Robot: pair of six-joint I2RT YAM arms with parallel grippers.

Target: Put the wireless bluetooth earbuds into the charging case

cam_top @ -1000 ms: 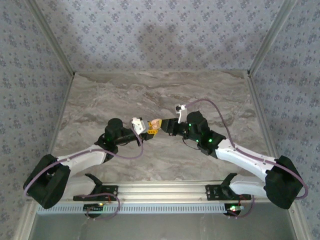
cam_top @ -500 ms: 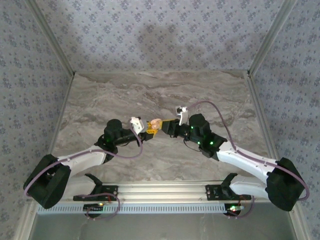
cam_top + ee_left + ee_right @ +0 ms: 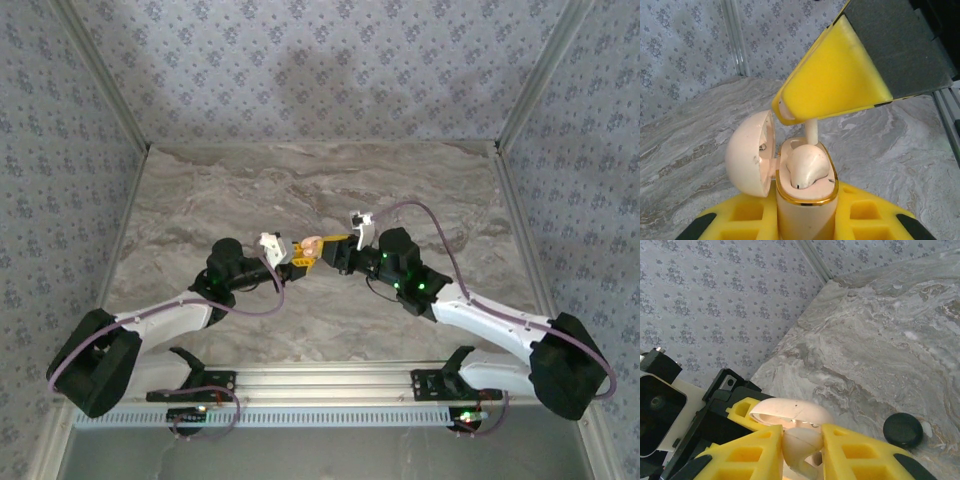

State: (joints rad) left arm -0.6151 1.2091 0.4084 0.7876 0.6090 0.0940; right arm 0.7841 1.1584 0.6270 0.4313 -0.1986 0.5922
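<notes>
Both pairs of jaws are nearly shut: the left gripper (image 3: 302,256) clamps the body of the charging case (image 3: 805,210), its lid swung open, and the right gripper (image 3: 801,452) pinches a pale earbud (image 3: 807,165) by its head just above the case. Over the last second the right gripper has turned a little, so I judge the bud is being seated rather than carried. The left wrist view shows the bud's stem entering the case's gold-rimmed mouth, while the right wrist view shows a black disc (image 3: 902,430) on the table (image 3: 880,350) well beyond the case.

Blue floral wallpaper walls (image 3: 320,60), grey marble tabletop (image 3: 200,190)
</notes>
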